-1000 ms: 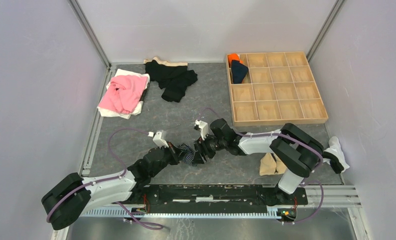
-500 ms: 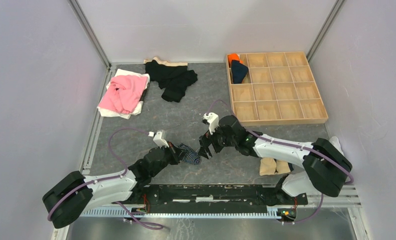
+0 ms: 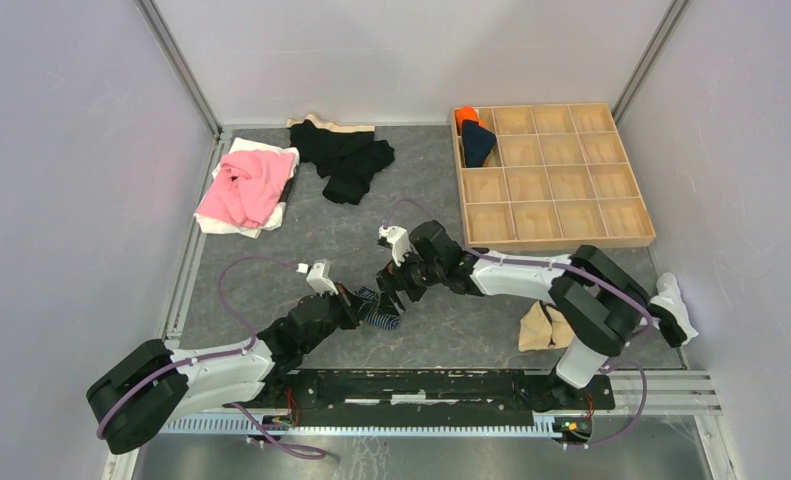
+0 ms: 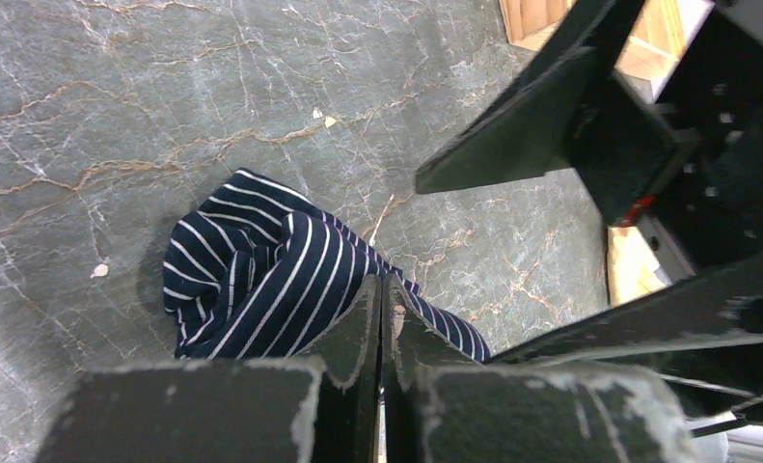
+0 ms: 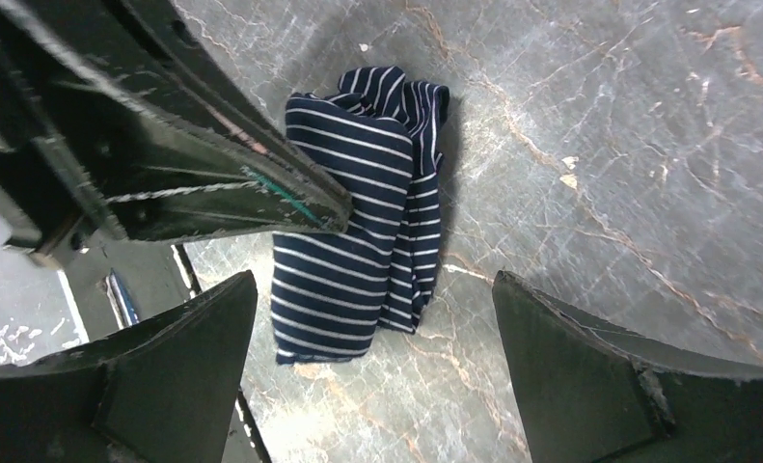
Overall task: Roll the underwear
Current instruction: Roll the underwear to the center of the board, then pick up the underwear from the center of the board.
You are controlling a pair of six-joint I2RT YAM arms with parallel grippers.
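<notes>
On the desk (image 3: 371, 215), the briefs (image 3: 376, 312) lie front middle, between the left jaws and, just behind, the right jaws. A tray (image 3: 556, 243) sits back right, with 2 rolls (image 3: 474, 138) in its far-left cells. Garment piles (image 3: 251, 185) lie back left, a cloth (image 3: 534, 330) front right.

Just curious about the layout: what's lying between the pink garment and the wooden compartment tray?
A heap of black garments lies between the pink garment and the wooden compartment tray, in the top view.
</notes>
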